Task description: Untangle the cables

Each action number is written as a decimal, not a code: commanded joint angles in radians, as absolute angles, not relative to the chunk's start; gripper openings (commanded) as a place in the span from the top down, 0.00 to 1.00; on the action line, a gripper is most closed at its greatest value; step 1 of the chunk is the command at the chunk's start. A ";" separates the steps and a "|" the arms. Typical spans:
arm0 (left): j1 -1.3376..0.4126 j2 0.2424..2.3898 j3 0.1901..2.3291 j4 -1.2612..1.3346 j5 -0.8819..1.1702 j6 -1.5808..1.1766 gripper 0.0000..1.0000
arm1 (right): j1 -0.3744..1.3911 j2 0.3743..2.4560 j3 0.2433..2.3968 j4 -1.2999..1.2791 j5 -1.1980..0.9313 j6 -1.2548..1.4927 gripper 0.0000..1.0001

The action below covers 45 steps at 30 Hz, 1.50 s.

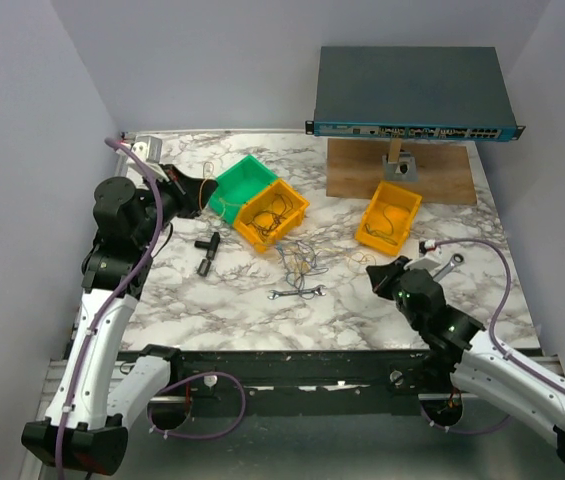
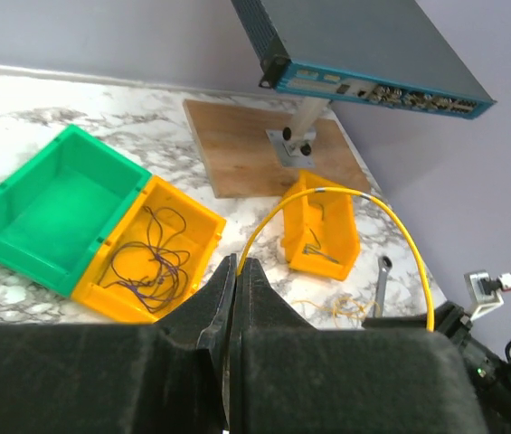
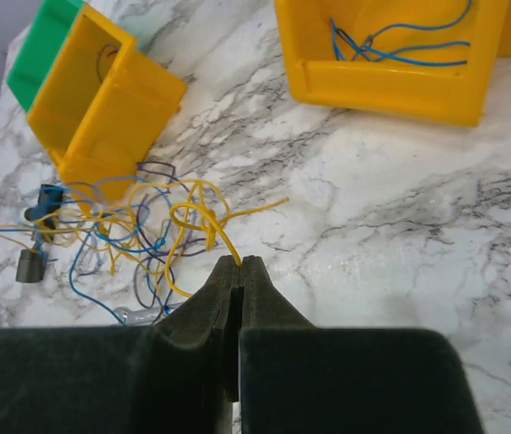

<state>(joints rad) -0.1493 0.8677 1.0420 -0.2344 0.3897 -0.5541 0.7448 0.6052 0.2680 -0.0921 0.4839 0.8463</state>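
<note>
The cables lie as a loose tangle of thin blue, yellow and dark wires on the marble table. In the right wrist view the tangle sits just left of my right gripper, which is shut on the end of a yellow cable leading into the knot. My right gripper sits to the right of the pile. My left gripper is shut on another yellow cable that arcs up and over to the right. It is raised at the far left, beside the green bin.
A green bin and a yellow bin holding dark wires stand left of centre. Another yellow bin holds blue wires. A network switch stands on a wooden board. Two wrenches and a black fitting lie on the table.
</note>
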 commanded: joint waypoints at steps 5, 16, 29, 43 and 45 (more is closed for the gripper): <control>-0.140 0.865 1.077 -0.285 0.470 -0.540 1.00 | 0.746 0.698 0.377 -0.072 0.434 0.717 0.86; -0.140 0.910 1.218 -0.320 0.690 -0.538 1.00 | 0.749 1.000 0.523 0.165 -0.125 0.395 0.02; -0.140 0.966 1.393 -0.326 0.777 -0.597 1.00 | 0.896 1.546 0.794 0.368 -0.076 0.319 0.00; -0.034 0.937 1.539 -0.367 0.682 -0.585 1.00 | 0.894 1.501 0.636 0.215 0.357 0.657 0.99; -0.010 0.916 1.554 -0.411 0.599 -0.554 1.00 | 0.871 1.408 0.621 0.038 0.478 0.739 0.99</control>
